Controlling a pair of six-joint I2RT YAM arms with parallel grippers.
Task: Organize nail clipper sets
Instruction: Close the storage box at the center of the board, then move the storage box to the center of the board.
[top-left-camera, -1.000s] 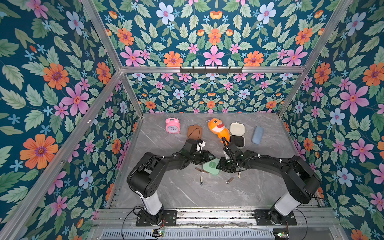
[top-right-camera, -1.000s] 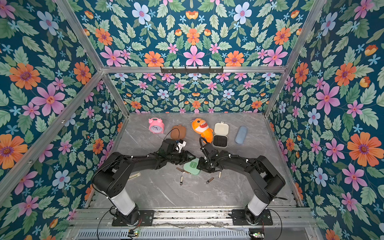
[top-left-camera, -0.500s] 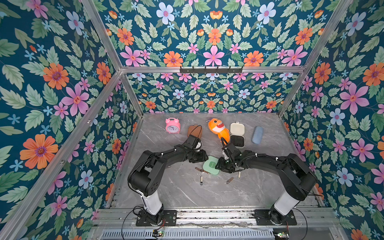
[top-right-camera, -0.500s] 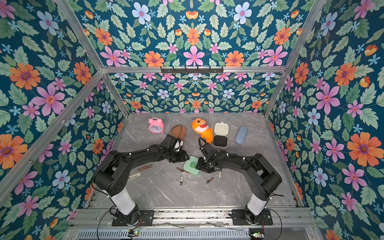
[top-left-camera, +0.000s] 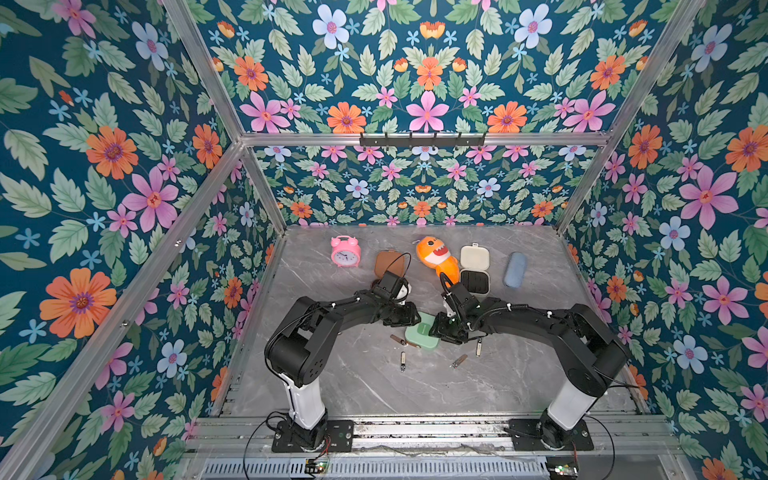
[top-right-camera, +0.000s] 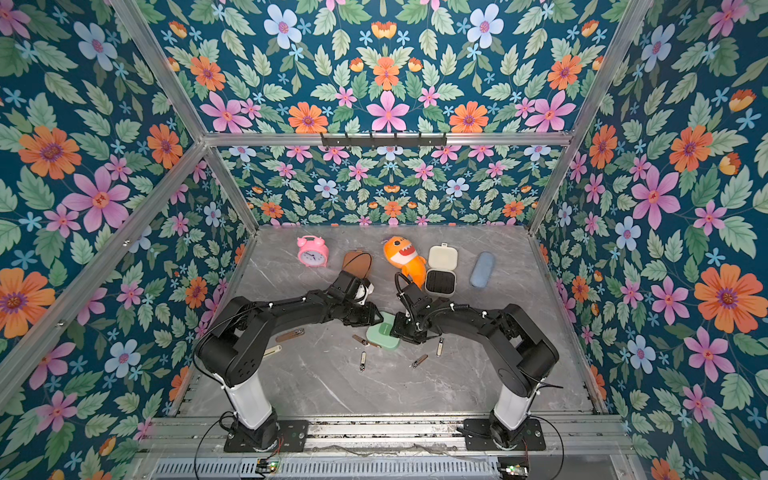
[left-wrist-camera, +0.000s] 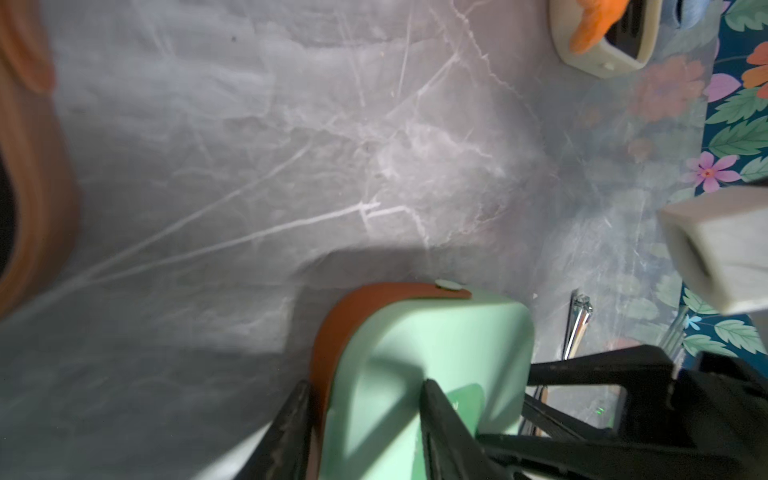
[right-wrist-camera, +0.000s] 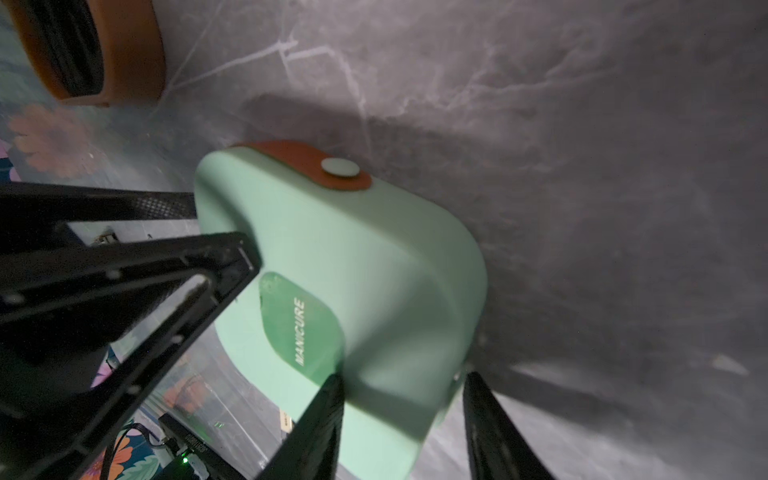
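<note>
The mint green case (top-left-camera: 422, 334) (top-right-camera: 384, 334) lies closed near the middle of the table, between both arms. My left gripper (left-wrist-camera: 365, 419) is part open around its edge by the brown strap (left-wrist-camera: 332, 324). My right gripper (right-wrist-camera: 403, 415) is part open around the opposite corner, near the MANICURE label (right-wrist-camera: 299, 328). The brown case (top-left-camera: 389, 262) (right-wrist-camera: 95, 54) sits behind the left arm. The cream case (top-left-camera: 475, 257) lies open at the back, black insert showing. Slim metal tools (top-left-camera: 402, 360) (top-left-camera: 459, 360) (top-left-camera: 478, 346) lie loose in front of the green case.
A pink alarm clock (top-left-camera: 345, 251), an orange shark toy (top-left-camera: 436, 257) and a blue-grey pouch (top-left-camera: 515, 269) stand along the back. A brown tool (top-right-camera: 290, 335) and a pale one (top-right-camera: 270, 352) lie under the left arm. Floral walls enclose the table.
My left gripper has come down at the mint green case and narrowed around its edge. The right gripper has stayed at the case's other side.
</note>
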